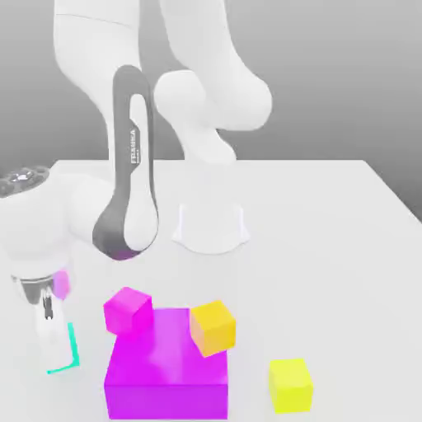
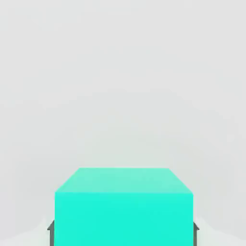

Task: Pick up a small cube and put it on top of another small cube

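Observation:
The small teal cube (image 1: 73, 348) sits at the exterior view's lower left, mostly hidden behind a white finger. My gripper (image 1: 59, 353) points down around it. In the hand view the teal cube (image 2: 124, 206) lies between the two dark fingertips (image 2: 50, 231), which press against its opposite sides, so the gripper (image 2: 123, 231) is shut on it. The small amber cube (image 1: 213, 326) stands tilted at the far right corner of the big magenta block (image 1: 165, 368), well to the exterior view's right of the gripper.
A small magenta cube (image 1: 128, 310) leans at the big block's far left corner. A lemon-yellow cube (image 1: 290, 385) lies to the block's right. The arm's white base (image 1: 210, 227) stands mid-table. A magenta patch (image 1: 60, 284) shows behind the hand.

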